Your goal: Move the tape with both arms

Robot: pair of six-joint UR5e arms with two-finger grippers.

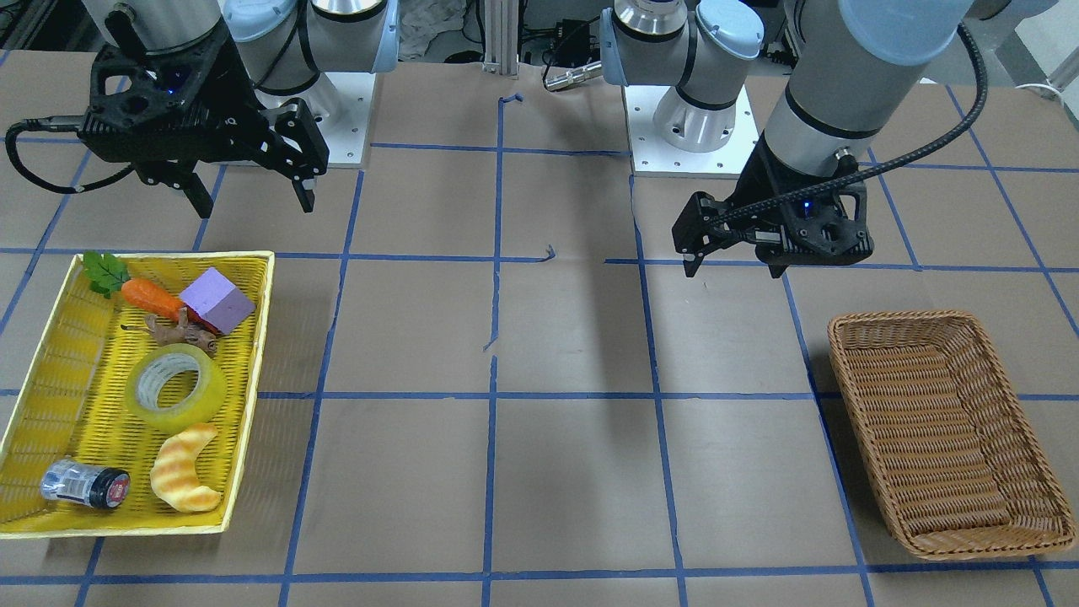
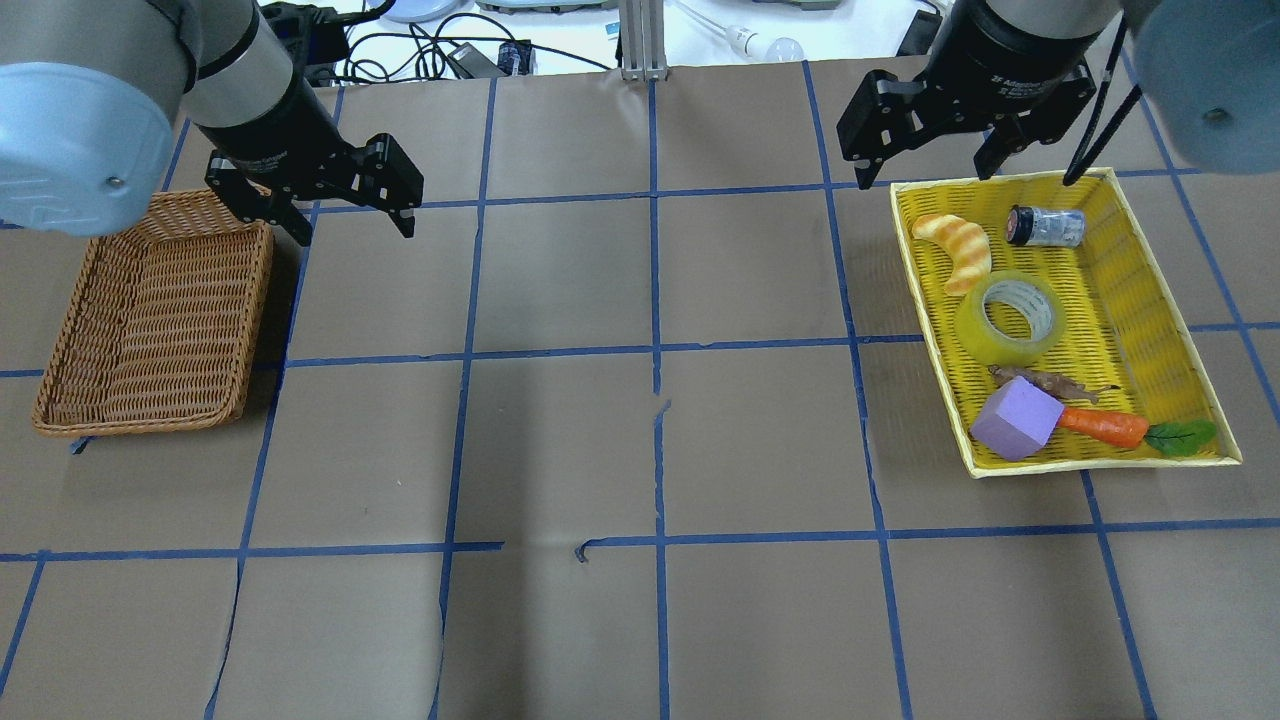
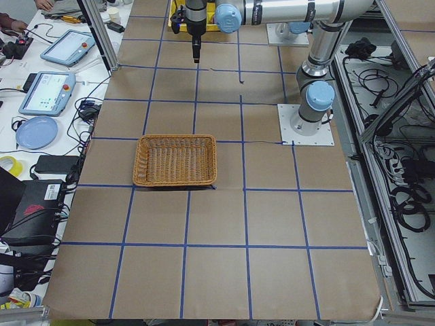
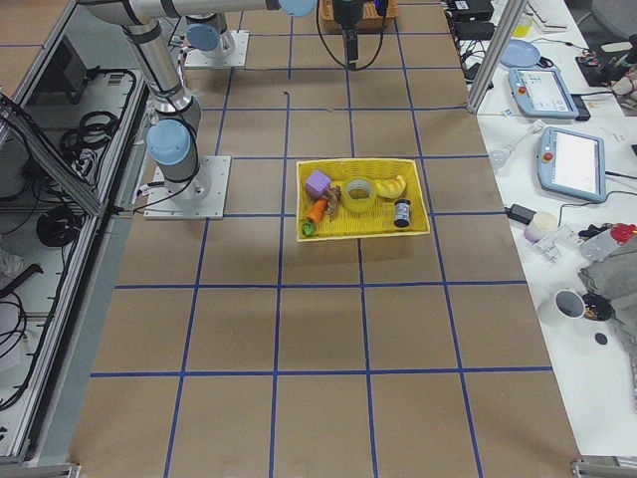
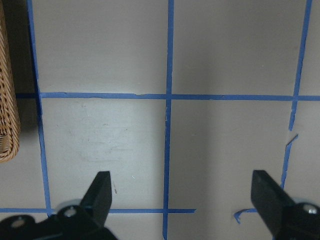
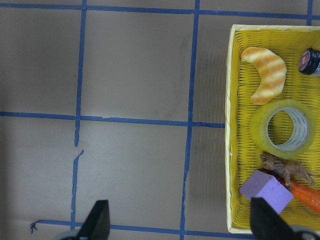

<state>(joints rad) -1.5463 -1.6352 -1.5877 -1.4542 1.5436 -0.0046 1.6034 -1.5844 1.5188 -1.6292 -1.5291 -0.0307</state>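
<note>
The tape (image 2: 1008,318) lies flat, hole up, in a yellow tray (image 2: 1150,290) on the right half of the tabletop, nearer the operators' long edge than the robot's. I judge it light and stiff: the whitish core should keep the ring from crushing. The glossy outer film looks slippery, so squeezing across the full outer width seems a poor bet. A better hold is to pinch the ring's wall, one finger down the core and one outside. The best place is the arc facing the bare tray floor, away from its neighbours. That would also leave the opposite arc free for the second arm to take during a pass.

A striped croissant (image 2: 957,250) sits just beside the roll, perhaps touching it. A small brown figure (image 2: 1045,380) lies close on the other side. Beyond that are a purple block (image 2: 1014,424) and a carrot (image 2: 1105,426), and a dark-capped jar (image 2: 1045,226) rests past the croissant.

The right gripper (image 1: 255,206) hangs above the tabletop at the tray's robot-side end, its jaws spread wide and holding nothing. The pickup is not yet begun. The left gripper (image 2: 354,232) hovers on the left half, jaws likewise apart. It is just beside a brown wicker basket (image 2: 150,310), which is likely where the roll should end up.
</note>
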